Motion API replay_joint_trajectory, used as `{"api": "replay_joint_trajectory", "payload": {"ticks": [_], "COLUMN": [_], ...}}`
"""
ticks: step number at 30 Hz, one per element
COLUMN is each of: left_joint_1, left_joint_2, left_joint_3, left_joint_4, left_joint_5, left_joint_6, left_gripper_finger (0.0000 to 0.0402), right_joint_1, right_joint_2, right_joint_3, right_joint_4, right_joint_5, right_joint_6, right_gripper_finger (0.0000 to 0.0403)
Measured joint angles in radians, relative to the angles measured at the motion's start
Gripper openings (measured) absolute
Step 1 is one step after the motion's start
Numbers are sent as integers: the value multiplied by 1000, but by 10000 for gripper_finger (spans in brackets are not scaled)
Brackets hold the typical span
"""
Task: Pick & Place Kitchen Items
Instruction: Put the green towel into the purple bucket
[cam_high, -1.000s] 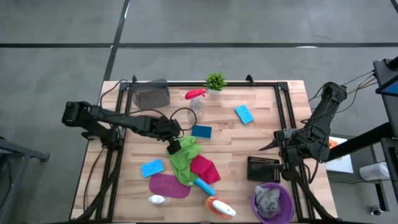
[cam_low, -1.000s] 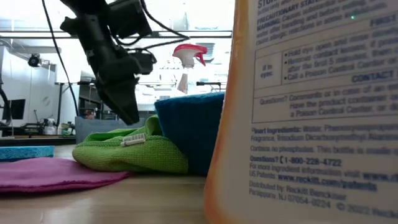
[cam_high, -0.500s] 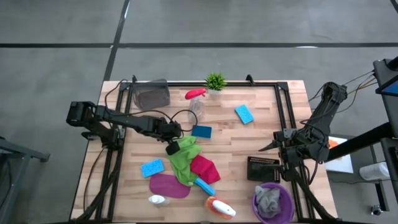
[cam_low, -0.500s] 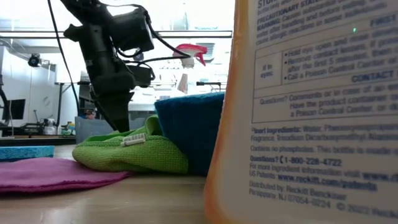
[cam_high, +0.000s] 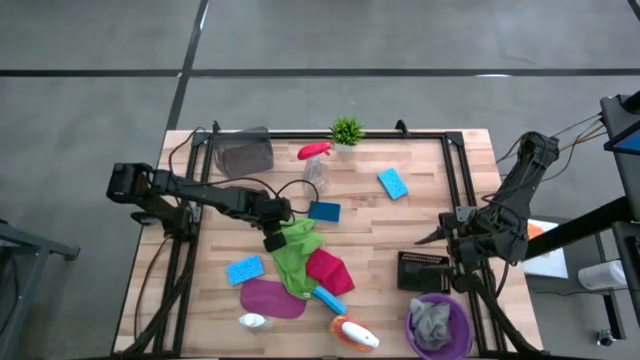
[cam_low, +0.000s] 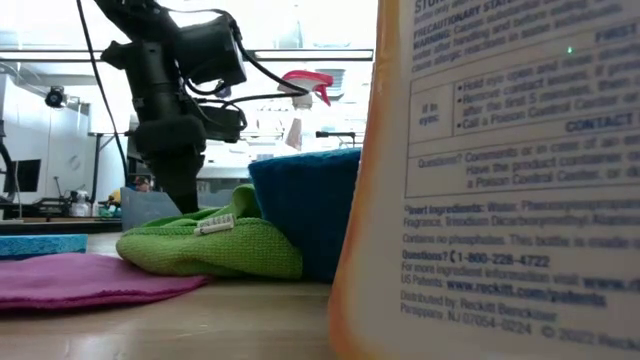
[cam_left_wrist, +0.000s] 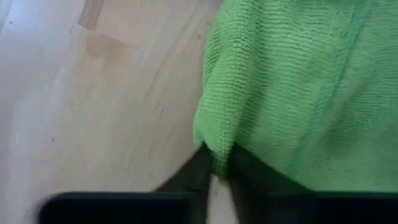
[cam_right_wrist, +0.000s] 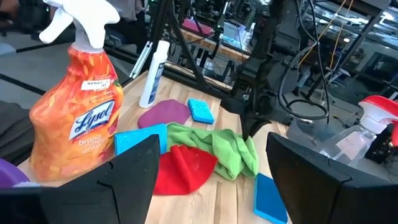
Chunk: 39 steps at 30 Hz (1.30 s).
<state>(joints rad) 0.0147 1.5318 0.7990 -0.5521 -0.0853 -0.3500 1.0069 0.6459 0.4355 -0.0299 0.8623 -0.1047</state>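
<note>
Cloth (cam_left_wrist: 292, 81) edge between left pincer (cam_left_wrist: 214, 177) fingers

Left gripper (cam_left_wrist: 214, 171) lowered, jaws closed onto green cloth (cam_left_wrist: 298, 87) edge

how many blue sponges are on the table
4. One by the far right, near the plant; a darker one mid-table; one left of the green cloth; one poking from under the red cloth. Others may be hidden.
</note>
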Motion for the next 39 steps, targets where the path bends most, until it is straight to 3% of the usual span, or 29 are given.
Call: {"api": "replay_joint_trajectory", "payload": {"ticks": [8,14,21,26,33,39], "left_joint_1": [-5,-38,-95,-105,-105,-105], "left_joint_2": [-97,-268,-424,-448,-448,-452], "left_joint_3": [0,0,0,0,0,13], "left_joint_4": [-26,5,157,306,466,560], "left_joint_5": [-6,-107,-201,-214,-218,-222], "left_joint_6": [-11,-13,65,179,298,391], "left_gripper_finger": [4,2,1,1,0,0], "right_joint_1": [0,-1,-13,-57,-212,-370], "right_joint_2": [23,24,30,43,41,40], "right_joint_3": [0,0,-1,-55,-186,-230], "right_joint_4": [1,11,65,240,613,663], "right_joint_5": [0,0,0,-27,-191,-357], "right_joint_6": [0,0,-13,-88,-181,-129], "right_gripper_finger": [288,288,288,288,288,288]}}
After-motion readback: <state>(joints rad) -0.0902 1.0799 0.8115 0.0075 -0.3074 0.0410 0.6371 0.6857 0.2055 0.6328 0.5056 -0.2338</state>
